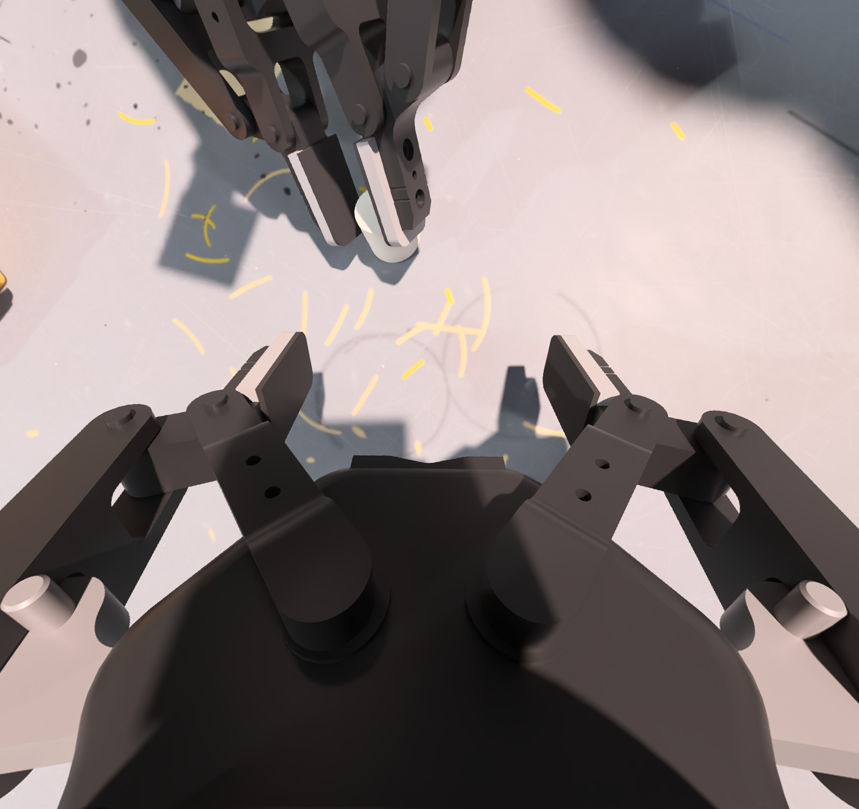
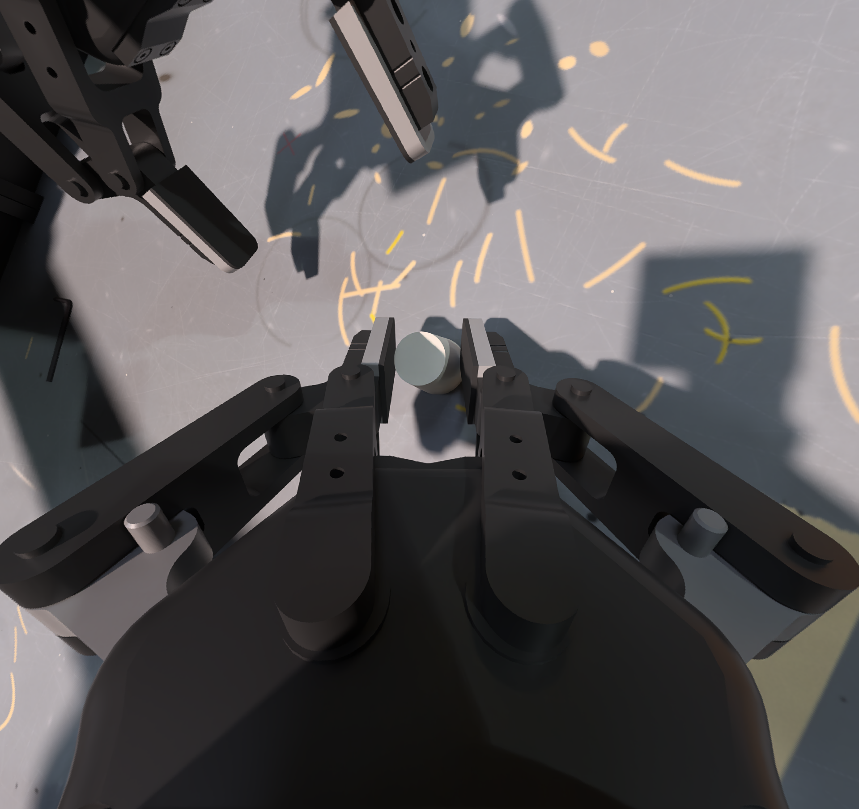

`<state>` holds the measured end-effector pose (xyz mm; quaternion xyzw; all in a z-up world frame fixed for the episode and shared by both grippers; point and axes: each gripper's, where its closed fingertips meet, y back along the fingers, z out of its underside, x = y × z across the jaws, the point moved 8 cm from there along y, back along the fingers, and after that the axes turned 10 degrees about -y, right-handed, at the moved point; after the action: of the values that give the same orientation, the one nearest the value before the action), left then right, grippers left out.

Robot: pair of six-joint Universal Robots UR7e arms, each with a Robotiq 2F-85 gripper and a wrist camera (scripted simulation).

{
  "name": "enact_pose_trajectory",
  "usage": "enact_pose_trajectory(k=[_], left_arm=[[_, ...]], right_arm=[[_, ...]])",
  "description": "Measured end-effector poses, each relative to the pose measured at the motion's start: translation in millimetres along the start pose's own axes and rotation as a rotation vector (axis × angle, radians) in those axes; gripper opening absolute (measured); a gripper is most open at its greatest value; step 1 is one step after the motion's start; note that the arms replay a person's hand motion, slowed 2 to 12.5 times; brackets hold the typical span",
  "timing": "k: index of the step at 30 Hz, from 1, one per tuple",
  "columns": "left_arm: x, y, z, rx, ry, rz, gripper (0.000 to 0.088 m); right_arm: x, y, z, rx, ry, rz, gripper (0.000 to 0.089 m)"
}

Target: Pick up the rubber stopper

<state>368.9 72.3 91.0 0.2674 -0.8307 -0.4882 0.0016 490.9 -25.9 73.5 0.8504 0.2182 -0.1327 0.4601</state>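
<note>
One rubber stopper (image 2: pixel 425 363), two grippers: left gripper (image 1: pixel 427 364), right gripper (image 2: pixel 427 350).

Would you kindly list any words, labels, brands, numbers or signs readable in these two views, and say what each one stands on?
None: no readable text in either view. The table bears only yellow streaks, dark specks and scratches; the rubber stopper and both grippers are unmarked.

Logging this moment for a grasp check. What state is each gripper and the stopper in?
right gripper: fingers close on either side of the rubber stopper, small gaps visible, so not clearly clamped.
rubber stopper: pale, between the right gripper's fingers, low over the table; contact with the table unclear.
left gripper: open wide, holding nothing, above the table.
</note>
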Motion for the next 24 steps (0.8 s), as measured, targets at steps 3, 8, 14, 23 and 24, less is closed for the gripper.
enact_pose_trajectory(k=[3, 8, 14, 23, 24], left_arm=[[0.6, 0.8, -1.2, 0.003, -0.019, -0.018, 0.0854], [2.4, 1.6, -2.8, 0.003, -0.045, -0.043, 0.0854], [1.8, 3.0, -4.1, 0.005, -0.061, -0.080, 0.0854], [-2.3, 8.0, -5.4, 0.010, -0.056, -0.127, 0.0854], [-2.8, 9.0, -5.7, 0.013, -0.054, -0.127, 0.0854]], right_arm=[[-0.3, 0.5, 1.1, 0.008, -0.006, 0.005, 0.0256], [-1.1, 2.0, 3.9, 0.019, -0.013, 0.013, 0.0256], [-2.8, 4.0, 5.6, 0.042, -0.011, 0.029, 0.0256], [-8.8, 6.7, 6.6, 0.078, 0.025, 0.070, 0.0256], [-9.7, 7.2, 6.6, 0.082, 0.028, 0.075, 0.0256]])
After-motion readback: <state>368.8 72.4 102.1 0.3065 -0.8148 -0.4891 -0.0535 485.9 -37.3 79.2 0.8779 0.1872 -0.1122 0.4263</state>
